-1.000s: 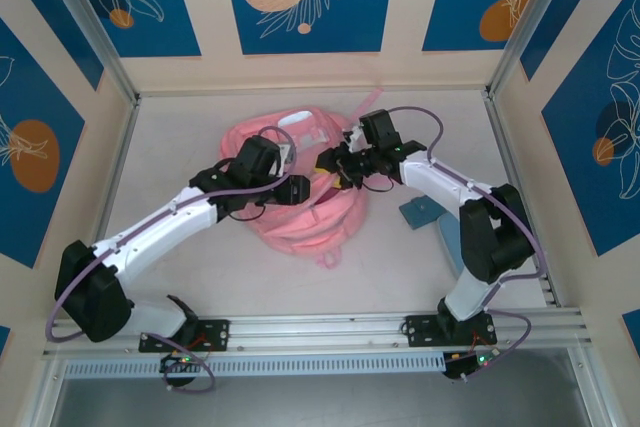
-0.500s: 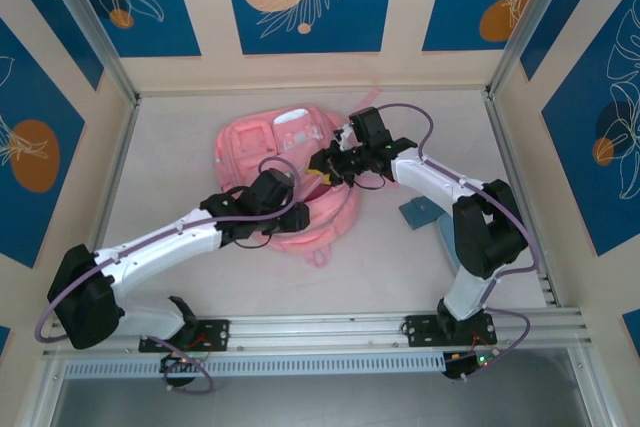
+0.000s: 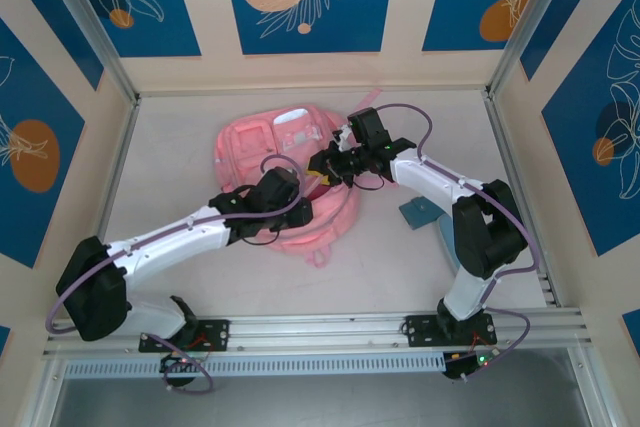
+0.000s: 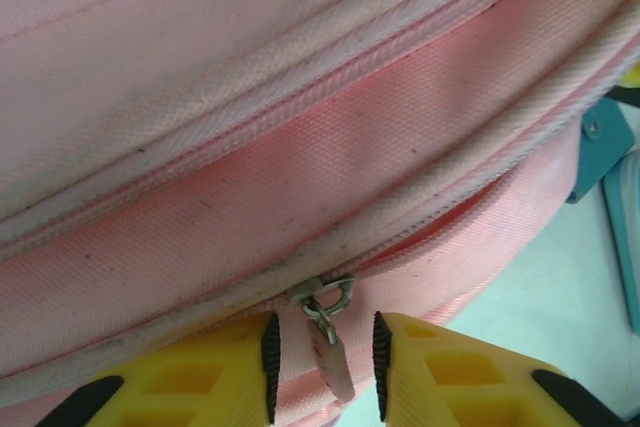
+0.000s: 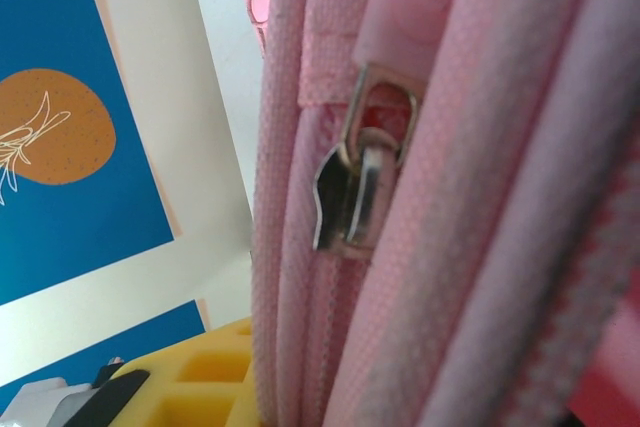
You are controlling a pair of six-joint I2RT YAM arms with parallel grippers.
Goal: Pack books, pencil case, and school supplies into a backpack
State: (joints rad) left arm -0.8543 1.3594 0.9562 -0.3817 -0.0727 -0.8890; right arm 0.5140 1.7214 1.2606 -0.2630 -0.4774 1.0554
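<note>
The pink backpack [image 3: 262, 145] lies flat in the middle of the table. My left gripper [image 3: 302, 213] is at its near edge. In the left wrist view its yellow fingers [image 4: 215, 382] stand open a little, one on each side of the zip pull tab [image 4: 333, 365], and the pads do not touch it. My right gripper [image 3: 322, 165] is at the backpack's right edge. Pink fabric [image 5: 330, 297] lies pressed against its one visible yellow finger [image 5: 195, 377], below a metal zip slider [image 5: 358, 197]. The books are out of view.
A blue flat thing [image 3: 420, 212] lies on the table right of the backpack, partly under my right arm; its corner [image 4: 600, 147] also appears in the left wrist view. I cannot tell if it is the pencil case. Walls close in the table [image 3: 180, 147] on three sides.
My left gripper has come off the top of the backpack down to its near edge and its jaws have narrowed. The bunched-up backpack has flattened. The right gripper stayed at the right edge.
</note>
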